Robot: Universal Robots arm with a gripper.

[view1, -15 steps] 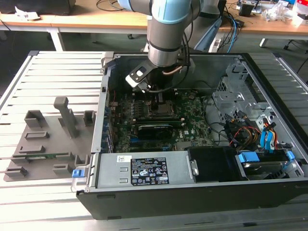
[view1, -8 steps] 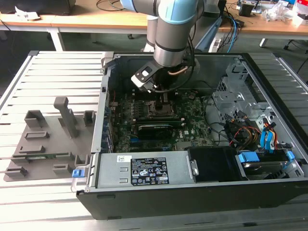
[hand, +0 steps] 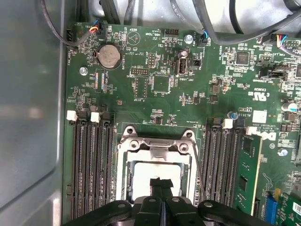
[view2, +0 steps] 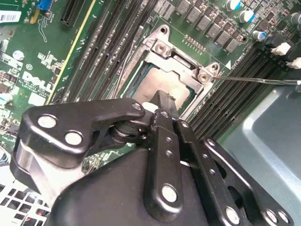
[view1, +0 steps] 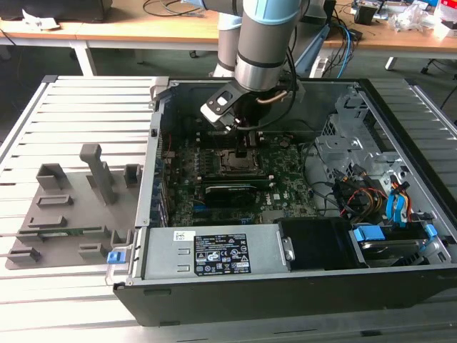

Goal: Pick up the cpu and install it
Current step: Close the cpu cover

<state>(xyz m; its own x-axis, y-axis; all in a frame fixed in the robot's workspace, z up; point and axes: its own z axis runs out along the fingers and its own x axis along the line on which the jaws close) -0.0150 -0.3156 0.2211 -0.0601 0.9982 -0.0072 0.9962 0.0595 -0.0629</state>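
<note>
1. Inside the open computer case (view1: 285,300) on the slatted surface (view1: 78,107), your arm (view1: 264,36) reaches down over the green board (hand: 155,84).
2. The gripper (hand: 160,182) hangs over the socket (hand: 136,143), jaws clenched together, gripping nothing.
3. The cpu (hand: 141,172) lies in the socket, so you're at seating, I judge; any next move needs a gentle, straight touch.

The jaws (tips pressed together) hang just over the cpu (view2: 151,84) in its metal-framed socket (view2: 162,48).
</note>
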